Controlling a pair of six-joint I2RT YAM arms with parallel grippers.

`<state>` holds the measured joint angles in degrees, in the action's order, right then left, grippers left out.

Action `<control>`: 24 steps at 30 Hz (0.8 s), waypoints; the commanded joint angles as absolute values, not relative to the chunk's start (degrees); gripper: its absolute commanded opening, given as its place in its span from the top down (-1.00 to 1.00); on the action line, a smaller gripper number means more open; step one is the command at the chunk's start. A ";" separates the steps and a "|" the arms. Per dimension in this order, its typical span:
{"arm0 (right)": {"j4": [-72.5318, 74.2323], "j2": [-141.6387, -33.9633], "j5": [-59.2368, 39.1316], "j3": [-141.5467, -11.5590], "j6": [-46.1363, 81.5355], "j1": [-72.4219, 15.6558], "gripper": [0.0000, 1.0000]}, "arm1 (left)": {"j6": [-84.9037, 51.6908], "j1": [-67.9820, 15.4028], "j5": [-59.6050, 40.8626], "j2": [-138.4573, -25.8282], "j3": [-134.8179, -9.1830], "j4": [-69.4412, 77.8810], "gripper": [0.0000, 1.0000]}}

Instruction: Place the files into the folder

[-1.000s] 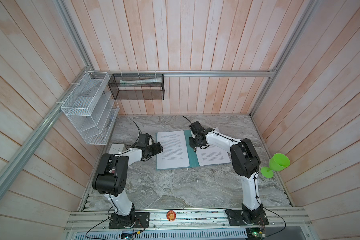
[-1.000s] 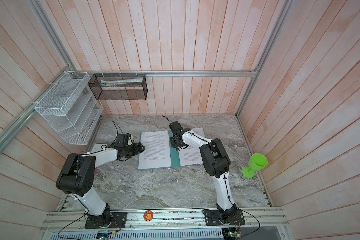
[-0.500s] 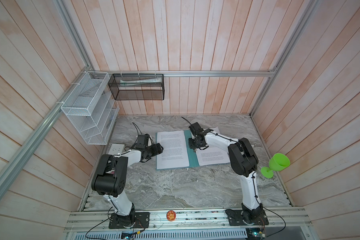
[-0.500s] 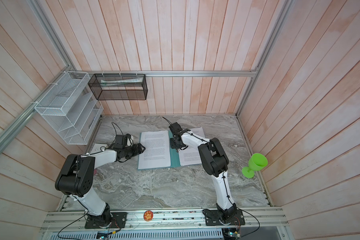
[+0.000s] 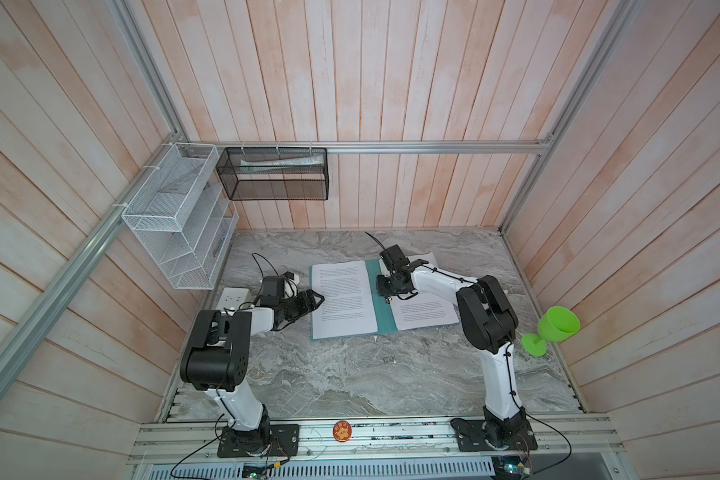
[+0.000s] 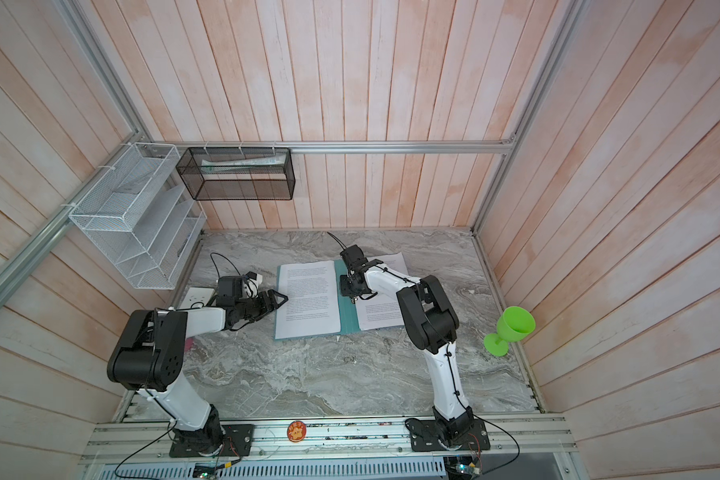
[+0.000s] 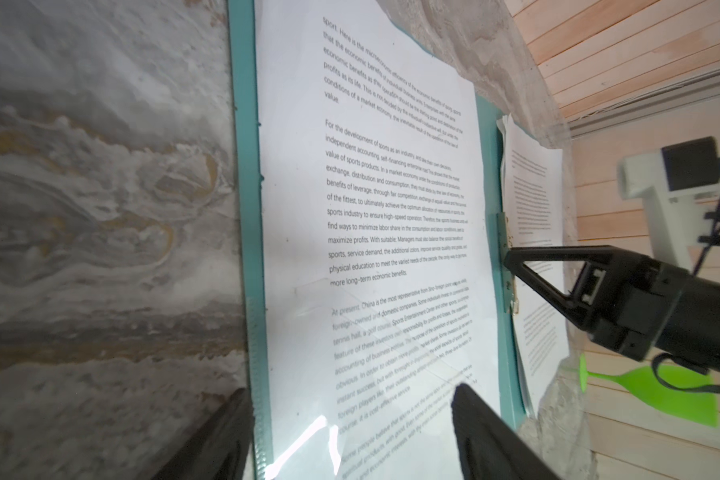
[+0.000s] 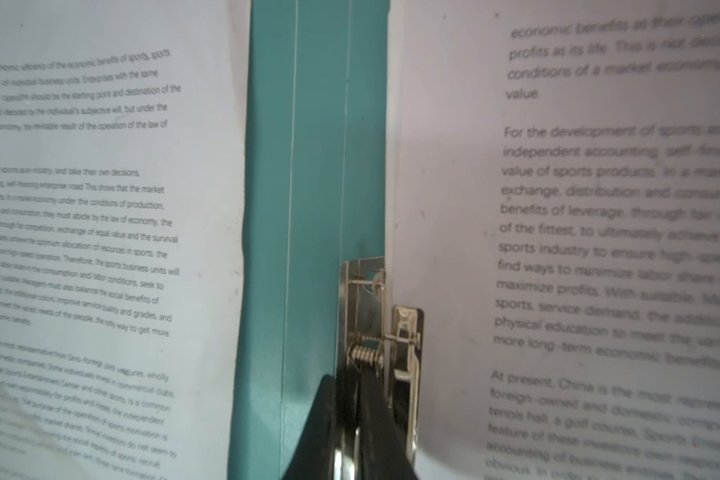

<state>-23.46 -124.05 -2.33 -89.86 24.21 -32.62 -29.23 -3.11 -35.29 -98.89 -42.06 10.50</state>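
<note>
right fingers (image 8: 375, 419) have just closed to a pinch on the metal clip (image 8: 366, 316) at the spine of the folder (image 5: 381, 316), open flat mid-frame on the table (image 5: 350, 374). left fingers (image 7: 474, 436), spread, have narrowed slightly at the edge of the left-of-frame file (image 5: 339, 301). reads as: clip being opened for filing.

Pale pink plank walls (image 5: 391, 83) framed by aluminium rails (image 5: 433, 146) enclose a grey marbled tabletop (image 5: 350, 374); a white wire-mesh rack (image 5: 175, 232) and black mesh basket (image 5: 275, 183) hang at the far left corner, evenly lit
</note>
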 commanded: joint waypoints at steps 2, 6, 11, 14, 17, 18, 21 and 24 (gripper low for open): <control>-25.01 -126.61 -7.65 -86.54 25.40 -33.18 0.79 | -30.45 -3.04 -43.81 -95.28 -40.74 14.63 -0.44; -24.18 -126.45 -8.73 -85.72 25.76 -33.00 0.79 | -31.00 -3.01 -45.08 -92.78 -41.11 13.94 -0.43; -23.04 -126.11 -10.31 -84.47 26.41 -32.84 0.79 | -31.37 -2.99 -45.87 -89.91 -41.57 12.86 -0.42; -22.03 -125.79 -11.78 -83.71 27.11 -32.81 0.79 | -32.31 -3.15 -47.05 -88.72 -42.05 13.96 -0.42; -20.65 -125.57 -13.69 -82.65 28.23 -32.84 0.79 | -33.32 -3.58 -47.25 -88.35 -42.92 14.61 -0.42; -20.28 -125.52 -14.21 -82.40 28.58 -32.79 0.79 | -33.67 -3.66 -47.37 -88.17 -43.22 14.56 -0.42; -19.15 -124.96 -16.17 -81.35 29.67 -32.79 0.79 | -34.78 -4.12 -47.36 -87.04 -44.50 13.97 -0.42; -17.34 -124.04 -18.20 -79.98 31.12 -32.90 0.79 | -35.28 -4.81 -46.87 -85.01 -46.60 12.13 -0.46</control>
<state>-12.34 -122.52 -13.85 -83.44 28.91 -31.83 -34.26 -4.08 -45.76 -88.03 -43.59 12.12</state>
